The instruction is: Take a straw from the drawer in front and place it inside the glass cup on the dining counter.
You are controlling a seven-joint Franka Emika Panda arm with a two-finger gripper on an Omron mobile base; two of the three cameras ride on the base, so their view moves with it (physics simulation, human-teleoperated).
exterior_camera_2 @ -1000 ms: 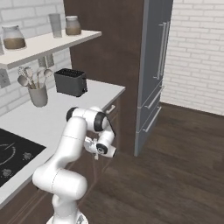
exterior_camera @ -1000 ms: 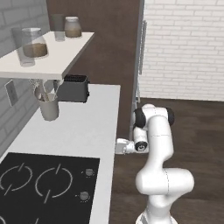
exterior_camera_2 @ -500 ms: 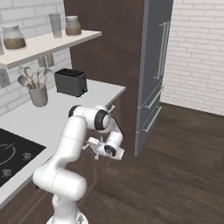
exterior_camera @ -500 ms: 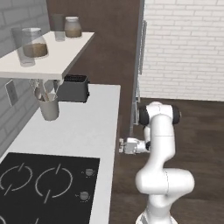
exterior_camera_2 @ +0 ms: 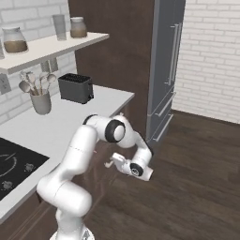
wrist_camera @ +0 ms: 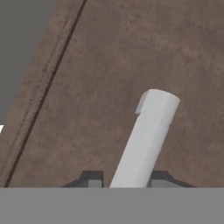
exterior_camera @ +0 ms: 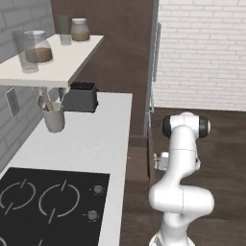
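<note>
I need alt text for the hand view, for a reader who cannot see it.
A pale bar handle runs up between the two dark fingertips of the pincer, against the dark brown wooden drawer front. A grey area fills the upper left corner.

The pale bar handle (wrist_camera: pixel 146 140) fills the gap between the fingers (wrist_camera: pixel 91 179), with the brown drawer front (wrist_camera: pixel 131 52) close behind it. To the side, dark floor (exterior_camera_2: pixel 187 187) lies open as far as the tall grey unit (exterior_camera_2: pixel 164 70).
</note>
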